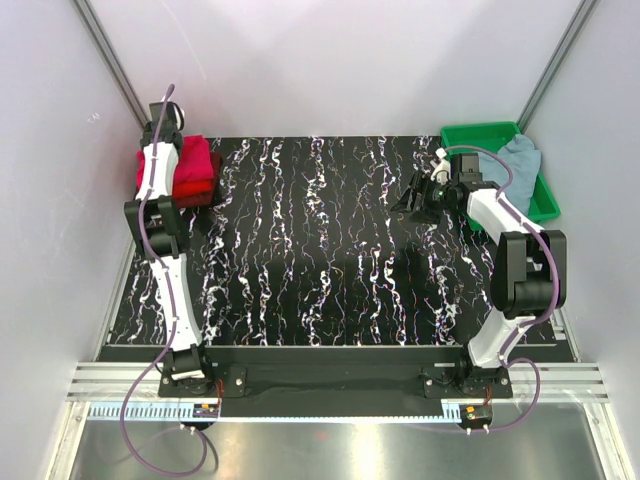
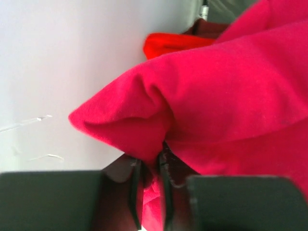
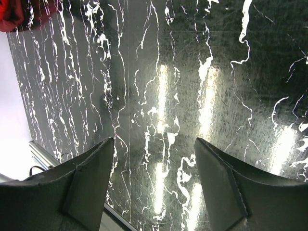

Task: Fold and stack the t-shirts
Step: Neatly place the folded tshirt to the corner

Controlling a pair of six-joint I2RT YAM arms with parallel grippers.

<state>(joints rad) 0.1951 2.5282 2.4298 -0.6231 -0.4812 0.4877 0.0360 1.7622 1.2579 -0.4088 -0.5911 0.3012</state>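
Observation:
A stack of folded red t-shirts (image 1: 195, 170) lies at the table's back left corner, against the wall. My left gripper (image 1: 167, 138) is at the stack's left edge. In the left wrist view its jaws (image 2: 149, 163) are nearly together, with a fold of a crimson t-shirt (image 2: 231, 86) pinched between them. A brighter orange-red shirt (image 2: 173, 43) shows behind it. The pale grey-blue t-shirt (image 1: 520, 158) lies crumpled in the green tray (image 1: 475, 133) at the back right. My right gripper (image 1: 412, 197) hangs open and empty over the bare table left of the tray, seen as (image 3: 154, 139) in its wrist view.
The black marbled table top (image 1: 320, 260) lies between the arms. White walls close in on the left, back and right. A corner of the red stack (image 3: 9, 14) shows at the top left of the right wrist view.

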